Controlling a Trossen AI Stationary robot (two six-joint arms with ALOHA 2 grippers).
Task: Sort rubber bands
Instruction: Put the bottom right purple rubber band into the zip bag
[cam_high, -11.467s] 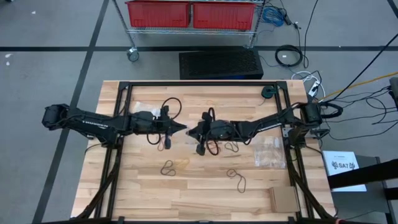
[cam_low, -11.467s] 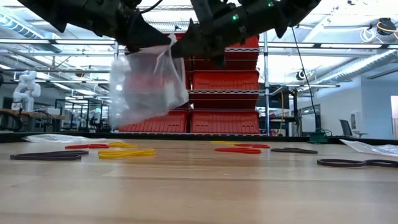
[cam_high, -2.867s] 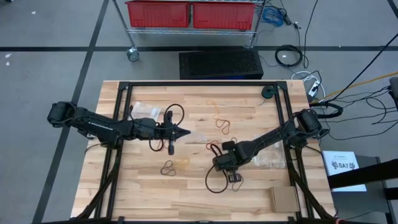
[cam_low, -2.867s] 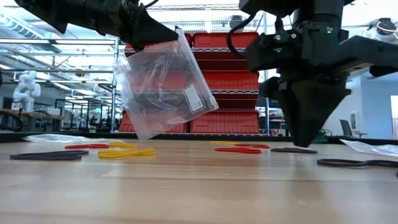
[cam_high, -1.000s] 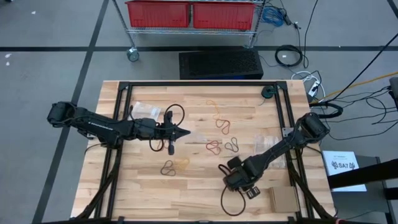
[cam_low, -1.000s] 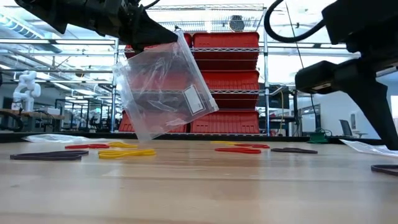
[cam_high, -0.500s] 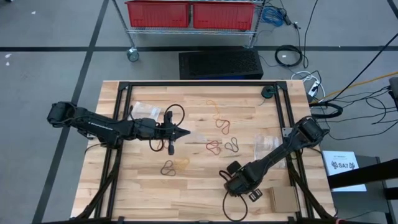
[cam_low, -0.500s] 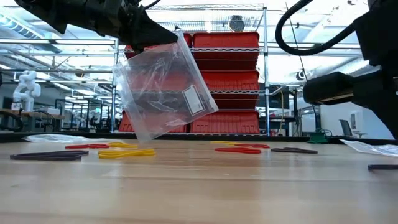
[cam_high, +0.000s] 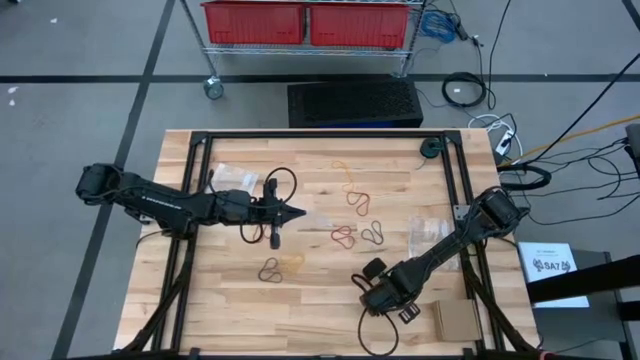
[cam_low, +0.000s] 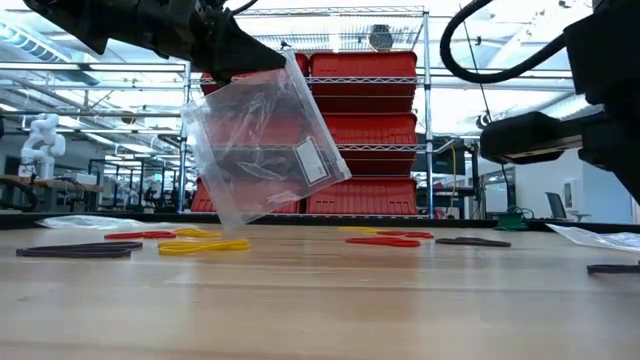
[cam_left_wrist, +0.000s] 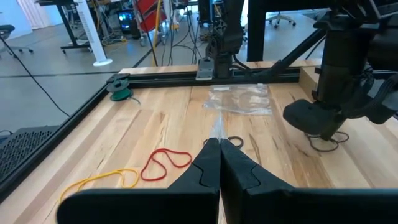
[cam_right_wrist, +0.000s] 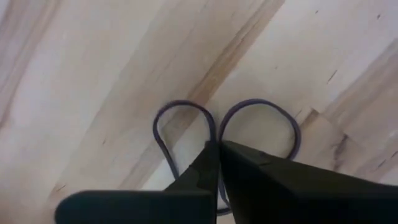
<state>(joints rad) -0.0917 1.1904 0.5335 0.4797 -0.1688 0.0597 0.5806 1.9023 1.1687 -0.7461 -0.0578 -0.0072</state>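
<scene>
In the high view the right gripper (cam_high: 384, 299) hides the black rubber band (cam_right_wrist: 186, 121) it has closed on, low at the near right of the worktop (cam_high: 320, 320); only the right wrist view shows the band pinched mid-loop, flat on the wood. A second ago those fingers stood apart. The left gripper (cam_high: 297, 213) stays clamped on a clear bag (cam_low: 262, 145) held aloft; other rubber bands (cam_high: 352, 198) lie mid-worktop.
</scene>
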